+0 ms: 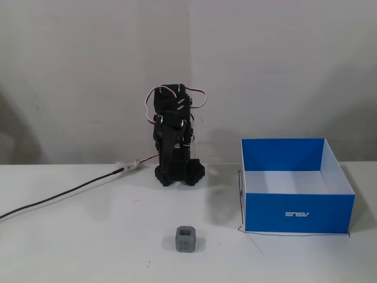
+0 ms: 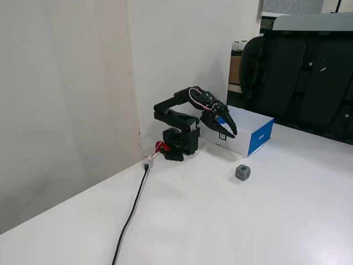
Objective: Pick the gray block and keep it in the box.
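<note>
A white table (image 1: 70, 247) carries everything here, backed by a pale wall. Largest on it is the box (image 1: 297, 213), open-topped, blue and white both outside and inside, with a small white logo on its near wall; it sits to the right in one fixed view and behind the arm's front end in the other (image 2: 259, 138). Next in size is the black arm (image 1: 174, 138), folded low over its base near the wall, with red and white wires looping across its top and a black cable (image 1: 59, 197) trailing off to the left across the table. Its gripper (image 2: 230, 132) hangs in the air, angled downward in front of the box, holding nothing; the fingers look nearly together with at most a thin gap at the tips, though whether they are fully closed I cannot tell. Smallest is the gray block (image 1: 186, 239), a rounded cube with a square recess on its face, resting on the bare table in front of the arm, outside the box and left of it; in the other fixed view the gray block (image 2: 243, 173) lies below the fingertips, apart from them, untouched
</note>
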Robot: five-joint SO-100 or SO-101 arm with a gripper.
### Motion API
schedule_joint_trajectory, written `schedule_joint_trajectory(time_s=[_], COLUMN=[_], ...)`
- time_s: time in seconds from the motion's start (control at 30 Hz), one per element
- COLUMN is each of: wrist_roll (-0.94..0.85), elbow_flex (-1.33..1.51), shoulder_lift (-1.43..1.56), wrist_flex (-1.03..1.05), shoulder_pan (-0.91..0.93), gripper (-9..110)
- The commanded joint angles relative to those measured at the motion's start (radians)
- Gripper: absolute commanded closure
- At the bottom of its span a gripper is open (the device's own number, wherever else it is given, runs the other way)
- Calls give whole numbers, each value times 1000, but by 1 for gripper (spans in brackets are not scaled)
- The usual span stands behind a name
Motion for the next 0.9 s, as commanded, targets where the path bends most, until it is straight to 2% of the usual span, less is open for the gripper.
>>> schedule_joint_trajectory(time_s=[0.0, 0.13, 0.4, 0.67, 0.87], wrist_roll=[3, 23, 143, 215, 216], elbow_flex=[-94, -173, -321, -308, -278], shoulder_lift=[-55, -270, -664, -841, -879], wrist_flex=[0, -35, -58, -74, -115], shoulder_pan=[-8, -12, -141, -229, -195], gripper=[101, 101, 101, 101, 85])
